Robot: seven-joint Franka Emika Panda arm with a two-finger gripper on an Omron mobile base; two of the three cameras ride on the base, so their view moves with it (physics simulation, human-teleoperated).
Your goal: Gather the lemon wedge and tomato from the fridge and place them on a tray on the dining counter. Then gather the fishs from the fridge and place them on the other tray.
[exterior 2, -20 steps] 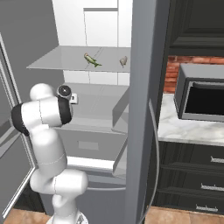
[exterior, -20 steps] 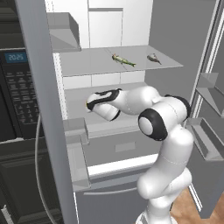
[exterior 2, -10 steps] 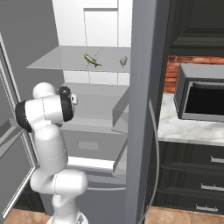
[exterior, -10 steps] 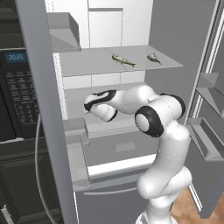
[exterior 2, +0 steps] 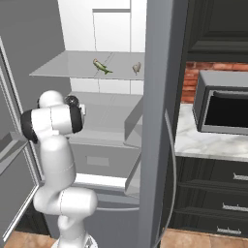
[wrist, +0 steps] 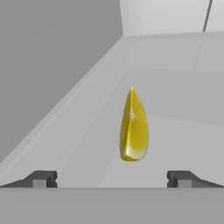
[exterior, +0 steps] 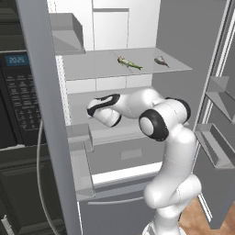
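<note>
The fridge (exterior: 92, 69) stands open. My gripper (wrist: 112, 179) is open inside its middle shelf, fingertips (wrist: 41, 178) spread wide. The lemon wedge (wrist: 133, 127), a bright yellow crescent standing on edge, lies on the shelf floor just ahead, centred between the fingers and untouched. In the left base view the hand (exterior: 94, 110) reaches to the left side of that shelf. On the shelf above lie the two fishs, an olive one (exterior: 129, 63) (exterior 2: 101, 67) and a grey one (exterior: 160, 61) (exterior 2: 137, 68). The tomato, the trays and the dining counter are out of view.
Open fridge doors flank the arm, with door bins (exterior: 215, 137) on the right. A black wall oven panel (exterior: 16, 87) sits to the left. A microwave (exterior 2: 223, 109) rests on a marble counter (exterior 2: 208, 143) above dark drawers (exterior 2: 213, 193). The left shelf wall (wrist: 57, 65) is close.
The hand has edged a little farther left into the middle shelf and the elbow has moved toward the fridge. The jaws have stayed wide.
</note>
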